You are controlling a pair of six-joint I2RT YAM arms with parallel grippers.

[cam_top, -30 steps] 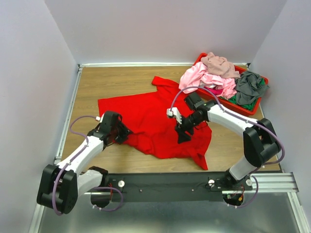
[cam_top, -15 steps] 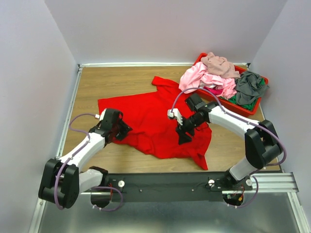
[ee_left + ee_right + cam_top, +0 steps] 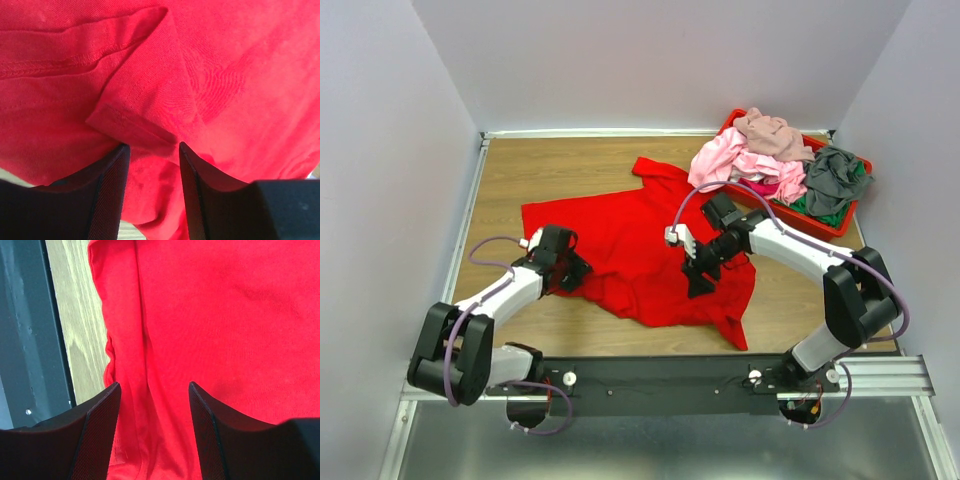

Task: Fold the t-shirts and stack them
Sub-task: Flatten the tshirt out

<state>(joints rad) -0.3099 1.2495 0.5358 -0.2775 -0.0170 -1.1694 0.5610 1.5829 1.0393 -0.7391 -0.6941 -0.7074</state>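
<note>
A bright red t-shirt (image 3: 630, 240) lies spread and wrinkled on the wooden table. My left gripper (image 3: 575, 272) is open at the shirt's near left edge; in the left wrist view (image 3: 152, 146) its jaws straddle red cloth just below a folded sleeve (image 3: 140, 107). My right gripper (image 3: 698, 280) is open low over the shirt's right part; in the right wrist view (image 3: 155, 385) a lengthwise crease of the shirt (image 3: 225, 305) runs between the jaws. Pink (image 3: 730, 160), mauve-beige (image 3: 770, 132) and grey (image 3: 832, 175) shirts lie heaped at the back right.
The heap sits in a red plastic tray (image 3: 840, 225) at the back right, with green cloth (image 3: 820, 212) underneath. A dark rail (image 3: 670, 380) runs along the near table edge, also in the right wrist view (image 3: 25, 330). Walls close the sides.
My left gripper has moved a little lower at the shirt's left edge. My right gripper has hardly moved.
</note>
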